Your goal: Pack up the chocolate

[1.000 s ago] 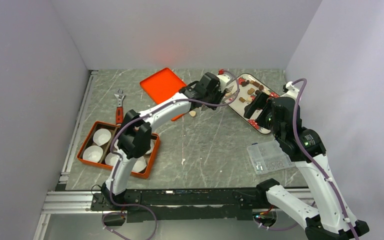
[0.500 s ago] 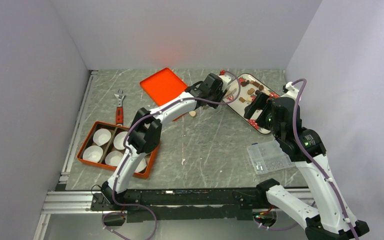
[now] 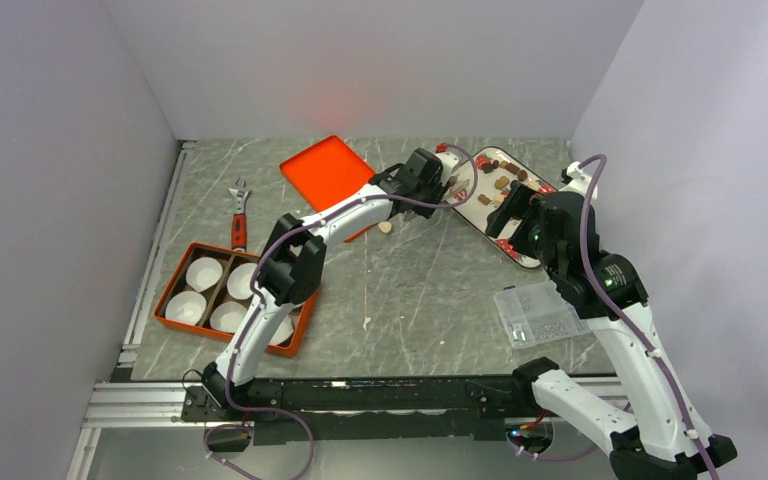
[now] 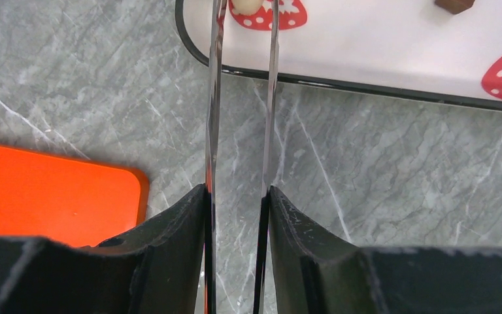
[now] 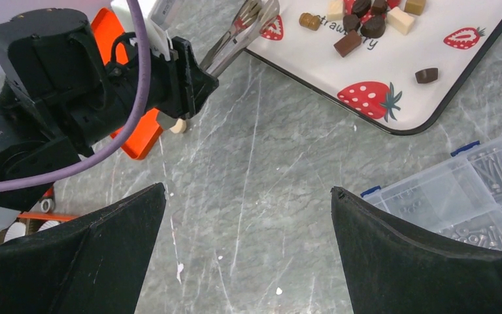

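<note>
A: Where does the chocolate (image 5: 361, 23) lie relative to the tongs (image 4: 213, 98)?
B: Most of it sits in a loose cluster on the white tray (image 5: 392, 129), brown, dark and pale pieces together, to the right of the tong tips in the right wrist view. One dark piece (image 5: 427, 74) lies apart, nearer the tray's rim.
A: And at the tips themselves?
B: A pale piece (image 4: 245, 5) sits between the two blades, over a strawberry print. The frame's edge cuts it off, so I cannot tell whether the blades pinch it or merely straddle it.
A: How wide are the tongs?
B: A narrow gap, blades nearly parallel. The left gripper (image 4: 235, 193) is clamped on their handles.
A: Anything off the tray?
B: One tan round (image 5: 178, 125) on the marble table (image 5: 255, 261), just beside a corner of the orange lid (image 5: 142, 140).
A: The other arm?
B: The right gripper (image 5: 247, 190) hangs over the table near the tray, jaws spread wide, gripping nothing (a clear box of screws (image 5: 461, 190) lies just to its right)
</note>
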Controlling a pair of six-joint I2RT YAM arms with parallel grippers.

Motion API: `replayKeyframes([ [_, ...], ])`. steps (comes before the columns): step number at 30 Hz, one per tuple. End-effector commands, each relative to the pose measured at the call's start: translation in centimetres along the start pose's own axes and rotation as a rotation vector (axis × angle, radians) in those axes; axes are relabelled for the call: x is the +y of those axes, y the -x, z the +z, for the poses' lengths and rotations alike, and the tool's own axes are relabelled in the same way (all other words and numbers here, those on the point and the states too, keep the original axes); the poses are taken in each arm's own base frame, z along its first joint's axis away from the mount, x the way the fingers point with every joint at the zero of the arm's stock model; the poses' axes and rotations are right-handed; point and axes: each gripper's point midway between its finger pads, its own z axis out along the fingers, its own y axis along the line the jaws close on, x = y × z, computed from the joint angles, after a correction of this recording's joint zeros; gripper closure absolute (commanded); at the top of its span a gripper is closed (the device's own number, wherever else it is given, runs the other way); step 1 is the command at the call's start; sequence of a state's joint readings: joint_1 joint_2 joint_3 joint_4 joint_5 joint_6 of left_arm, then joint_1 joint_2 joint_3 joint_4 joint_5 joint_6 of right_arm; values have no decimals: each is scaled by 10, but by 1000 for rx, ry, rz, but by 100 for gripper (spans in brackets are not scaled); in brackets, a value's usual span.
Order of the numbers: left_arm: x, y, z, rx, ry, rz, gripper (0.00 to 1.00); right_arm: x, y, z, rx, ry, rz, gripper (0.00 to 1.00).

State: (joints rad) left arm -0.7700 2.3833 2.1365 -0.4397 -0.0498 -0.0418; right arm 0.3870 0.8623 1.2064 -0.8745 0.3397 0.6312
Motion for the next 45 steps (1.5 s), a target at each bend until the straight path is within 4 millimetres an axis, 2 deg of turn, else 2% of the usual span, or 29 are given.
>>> replayKeyframes([
  [1,-7,16,-16,-43,-26,-9,58,3,10,-1,-36,9,-3,0],
  [5,-8,16,-22,-46,-28,-17,58,3,8,0,-31,10,-1,0],
  [20,-10,26,-25,-55,-27,-8,64,3,6,0,-28,13,-2,0],
  [33,-8,54,-54,-117,-26,-8,67,1,7,-1,-36,9,2,0],
  [45,-9,66,-73,-136,-39,-22,68,0,6,-1,-35,7,0,0],
])
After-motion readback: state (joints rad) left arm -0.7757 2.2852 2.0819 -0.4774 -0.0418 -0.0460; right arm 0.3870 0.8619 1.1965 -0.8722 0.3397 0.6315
